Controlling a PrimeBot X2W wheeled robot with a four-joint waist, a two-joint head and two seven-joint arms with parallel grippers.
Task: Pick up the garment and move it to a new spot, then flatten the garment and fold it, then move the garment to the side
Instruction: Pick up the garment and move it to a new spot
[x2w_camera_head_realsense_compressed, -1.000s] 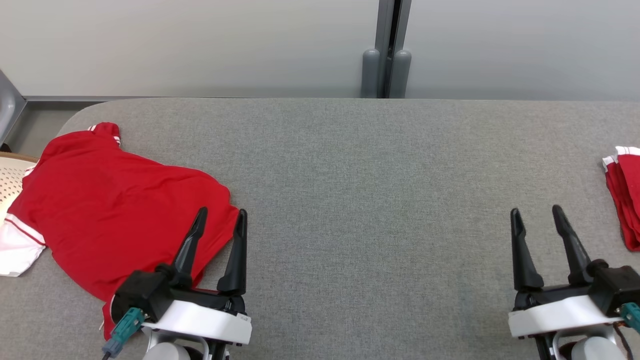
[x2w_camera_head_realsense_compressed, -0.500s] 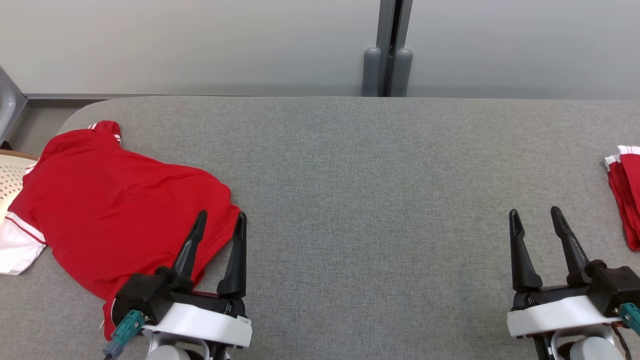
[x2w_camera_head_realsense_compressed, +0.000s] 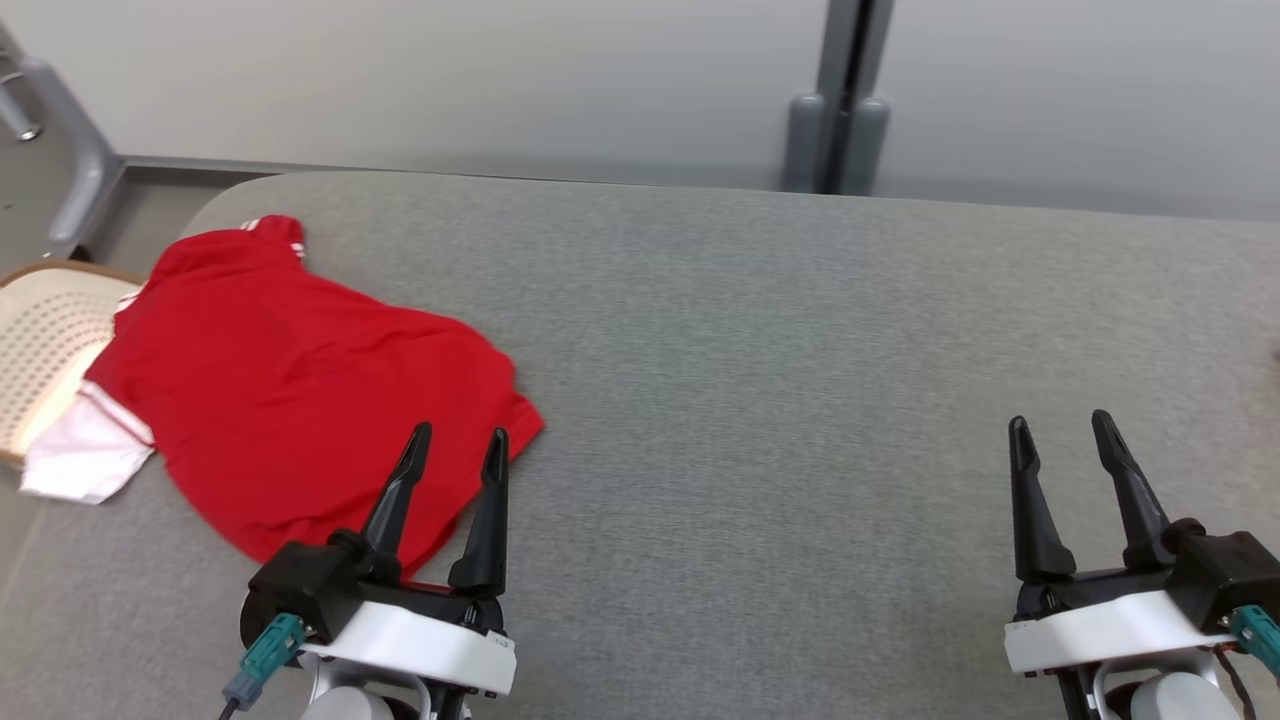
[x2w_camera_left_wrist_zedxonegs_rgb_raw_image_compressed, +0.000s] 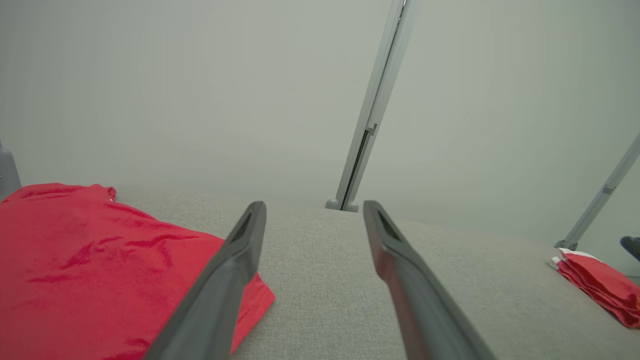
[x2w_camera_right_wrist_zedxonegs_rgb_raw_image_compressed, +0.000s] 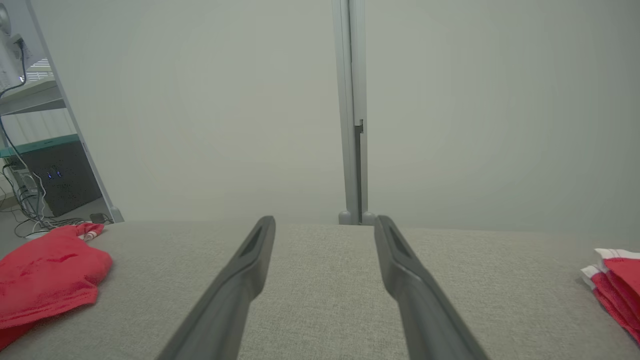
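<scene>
A grey fabric-covered table (x2w_camera_head_realsense_compressed: 760, 330) is shown stretching across the scene. A red garment (x2w_camera_head_realsense_compressed: 300, 390) with white trim is spread loosely at the table's left end, one white sleeve draped over the table's left edge. A pale perforated basket (x2w_camera_head_realsense_compressed: 45, 340) is seen just off that left edge. The left gripper (x2w_camera_head_realsense_compressed: 460, 432) is held above the table's near left, fingers spread wide and empty, over the garment's near corner. The right gripper (x2w_camera_head_realsense_compressed: 1058, 419) is held above the table's near right, likewise spread and empty. A folded red stack (x2w_camera_right_wrist_zedxonegs_rgb_raw_image_compressed: 617, 285) is placed at the table's right end.
</scene>
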